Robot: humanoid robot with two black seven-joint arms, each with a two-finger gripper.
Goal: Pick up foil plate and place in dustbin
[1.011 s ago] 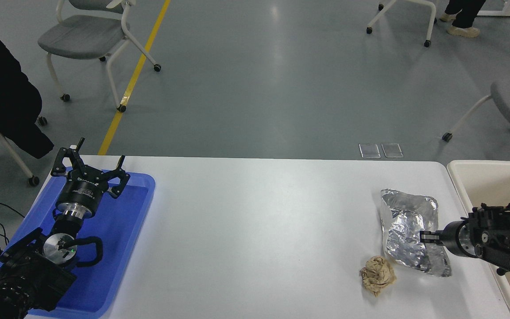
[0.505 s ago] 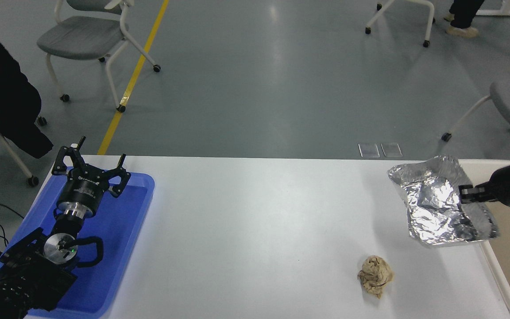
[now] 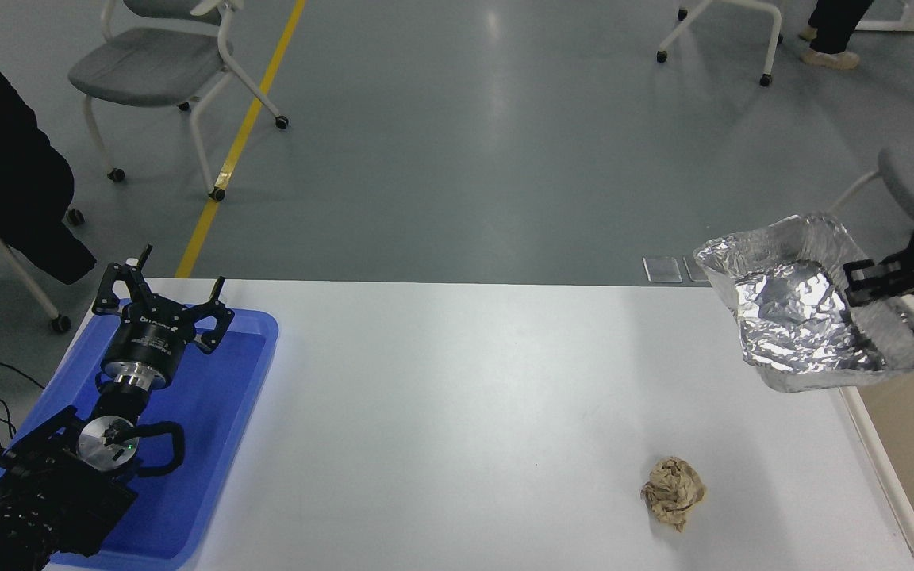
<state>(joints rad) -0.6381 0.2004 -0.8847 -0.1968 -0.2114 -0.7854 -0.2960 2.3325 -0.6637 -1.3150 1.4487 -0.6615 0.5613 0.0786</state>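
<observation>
Head view: the right gripper comes in from the right edge, pinched on the right-hand rim of the foil plate, which hangs off the white table with most of its body left of and below the fingers. The plate's right end overlaps the dustbin; its left end is over the table corner beside the dustbin. The left gripper is parked well away from the dustbin over the blue tray, fingers spread; its white lettering is too small to read.

A lab or workshop floor: grey sealed floor, yellow line, castor chairs.
</observation>
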